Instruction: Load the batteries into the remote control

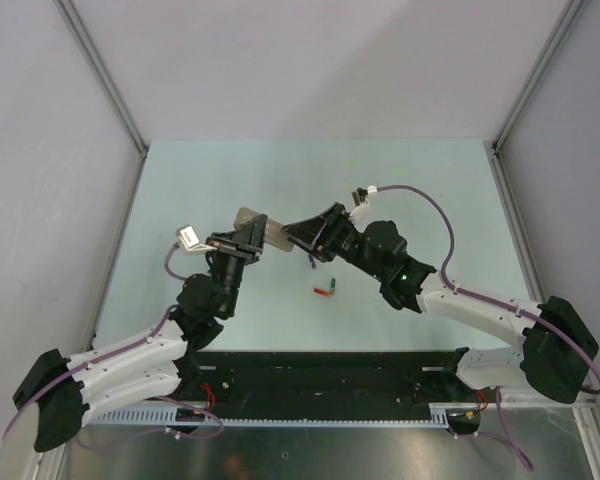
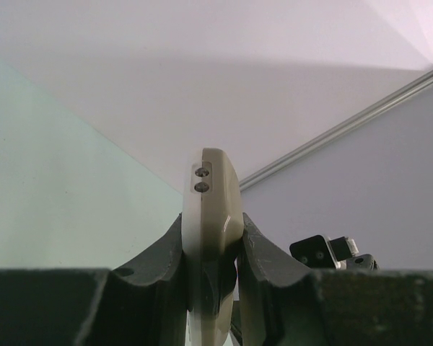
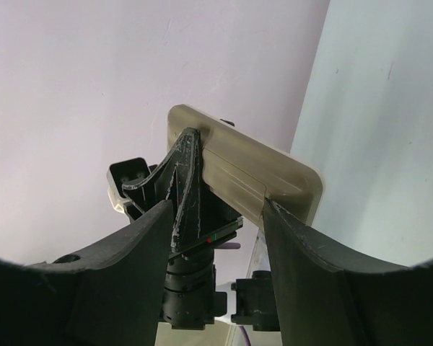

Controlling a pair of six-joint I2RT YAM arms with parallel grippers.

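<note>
My left gripper [image 1: 248, 238] is shut on the pale remote control [image 1: 263, 226] and holds it above the table, edge-on between the fingers [image 2: 274, 252] in the left wrist view, where the remote control [image 2: 213, 194] stands upright. My right gripper [image 1: 294, 236] is open at the remote's other end. In the right wrist view its right fingertip touches the plain back of the remote control [image 3: 252, 169] at a ribbed panel, and its left finger [image 3: 159, 223] stands apart. On the table lie the batteries: a red one [image 1: 322, 292], a green one [image 1: 334, 286] and a dark one [image 1: 310, 262].
Pale walls with aluminium posts [image 1: 105, 75] close in the table [image 1: 430, 190] on three sides. A black rail [image 1: 330, 385] runs along the near edge between the arm bases. A purple cable [image 1: 435, 215] loops off the right arm.
</note>
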